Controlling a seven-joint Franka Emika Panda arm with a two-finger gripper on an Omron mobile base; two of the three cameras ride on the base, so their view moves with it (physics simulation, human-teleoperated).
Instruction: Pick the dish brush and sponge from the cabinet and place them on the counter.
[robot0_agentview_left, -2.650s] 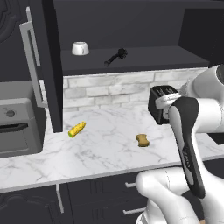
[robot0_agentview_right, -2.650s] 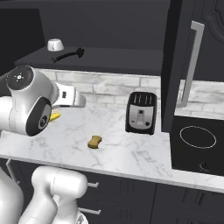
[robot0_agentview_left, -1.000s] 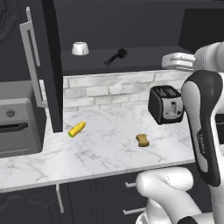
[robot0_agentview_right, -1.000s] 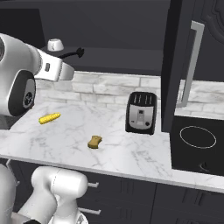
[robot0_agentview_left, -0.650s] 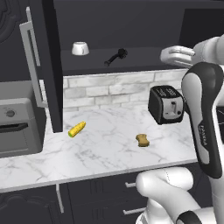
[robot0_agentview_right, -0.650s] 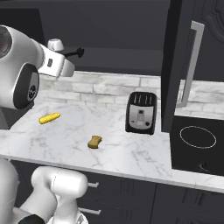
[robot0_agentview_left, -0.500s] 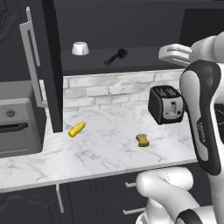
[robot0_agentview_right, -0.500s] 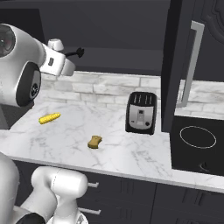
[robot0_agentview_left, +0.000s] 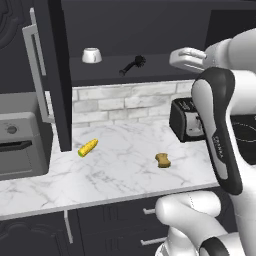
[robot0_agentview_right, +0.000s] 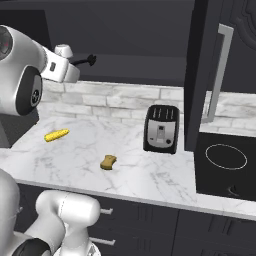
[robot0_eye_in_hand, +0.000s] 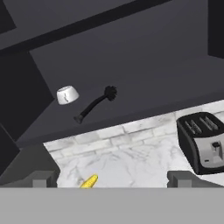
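Observation:
The slim black dish brush (robot0_agentview_left: 132, 65) lies on the shelf of the open dark cabinet (robot0_agentview_left: 160, 72), bristle head to the right (robot0_eye_in_hand: 97, 103). The yellow-tan sponge (robot0_agentview_left: 162, 160) rests on the white marble counter (robot0_agentview_left: 120, 175), also seen from the right (robot0_agentview_right: 108, 161). My gripper (robot0_agentview_left: 174, 56) hangs at shelf height, right of the brush and apart from it. In the hand view its fingertips (robot0_eye_in_hand: 43, 178) stand wide apart, so my gripper (robot0_eye_in_hand: 113, 178) is open and holds nothing. From the right, the hand covers part of the brush (robot0_agentview_right: 86, 61).
A white cup (robot0_agentview_left: 91, 55) stands on the shelf left of the brush. A corn cob (robot0_agentview_left: 88, 147) and a black toaster (robot0_agentview_left: 184, 120) sit on the counter. Open cabinet doors (robot0_agentview_left: 54, 75) (robot0_agentview_right: 201, 75) flank the shelf. A stove (robot0_agentview_right: 226, 159) is at the right.
The arm has carried the open gripper up and left, closer to the shelf and the brush. Brush, sponge and the other things have not moved.

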